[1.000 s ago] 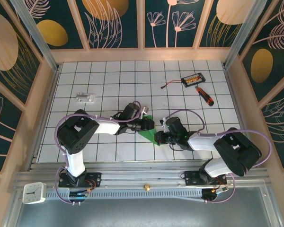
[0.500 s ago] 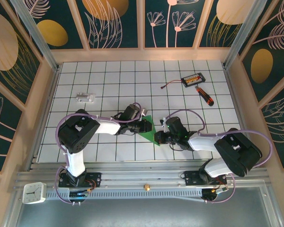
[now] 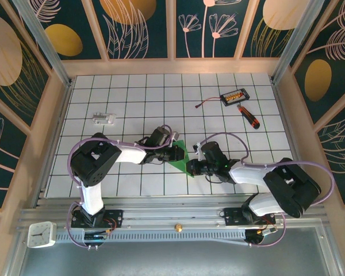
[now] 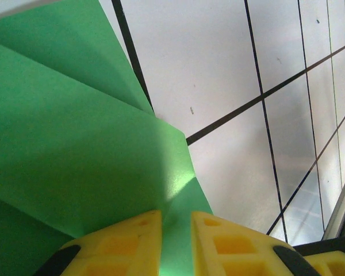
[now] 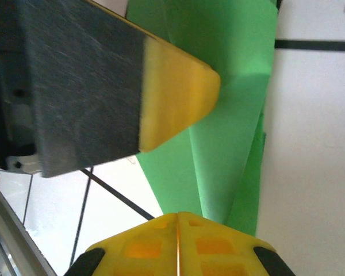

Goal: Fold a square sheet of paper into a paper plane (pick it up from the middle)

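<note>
**Both grippers work at the half-folded paper**

Over the last second the left gripper (image 3: 176, 153) has narrowed its jaws. The green paper (image 3: 182, 155) between the two arms has hardly changed shape. It looks like a fold is being pressed. It is still a creased wedge, not yet a pointed plane.

In the left wrist view, the left gripper (image 4: 175, 241) has its jaws almost together, with layers of paper (image 4: 75, 144) running between them. The right gripper (image 5: 177, 244) is fully closed, and the paper's (image 5: 230, 115) lower edge runs into its pads. It has hardly moved.

Both arms reach low over the tiled table (image 3: 132, 98), forearms angled inward. Their grippers nearly meet just in front of the bases, near the middle.
</note>
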`<action>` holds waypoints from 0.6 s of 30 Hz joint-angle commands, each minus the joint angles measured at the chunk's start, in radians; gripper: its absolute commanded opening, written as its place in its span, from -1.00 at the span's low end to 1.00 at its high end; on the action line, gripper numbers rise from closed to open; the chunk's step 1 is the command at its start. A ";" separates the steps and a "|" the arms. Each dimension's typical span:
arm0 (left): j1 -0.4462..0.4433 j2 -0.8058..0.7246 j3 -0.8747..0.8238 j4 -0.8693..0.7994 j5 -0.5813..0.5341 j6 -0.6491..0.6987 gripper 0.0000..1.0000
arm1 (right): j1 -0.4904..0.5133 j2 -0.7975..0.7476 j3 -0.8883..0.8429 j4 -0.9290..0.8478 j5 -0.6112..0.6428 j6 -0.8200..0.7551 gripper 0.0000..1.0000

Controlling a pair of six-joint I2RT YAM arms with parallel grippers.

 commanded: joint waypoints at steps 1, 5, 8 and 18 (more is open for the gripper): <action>0.002 0.033 -0.020 -0.040 -0.027 0.030 -0.57 | 0.007 0.022 0.021 -0.054 -0.002 -0.035 -0.83; 0.004 0.036 -0.016 -0.045 -0.030 0.038 -0.58 | -0.001 0.020 0.023 -0.096 0.013 -0.049 -0.84; 0.004 0.039 -0.014 -0.051 -0.036 0.044 -0.58 | -0.011 0.019 0.025 -0.108 0.017 -0.053 -0.84; 0.005 0.042 -0.014 -0.060 -0.039 0.054 -0.58 | -0.045 0.017 0.060 -0.161 0.038 -0.079 -0.84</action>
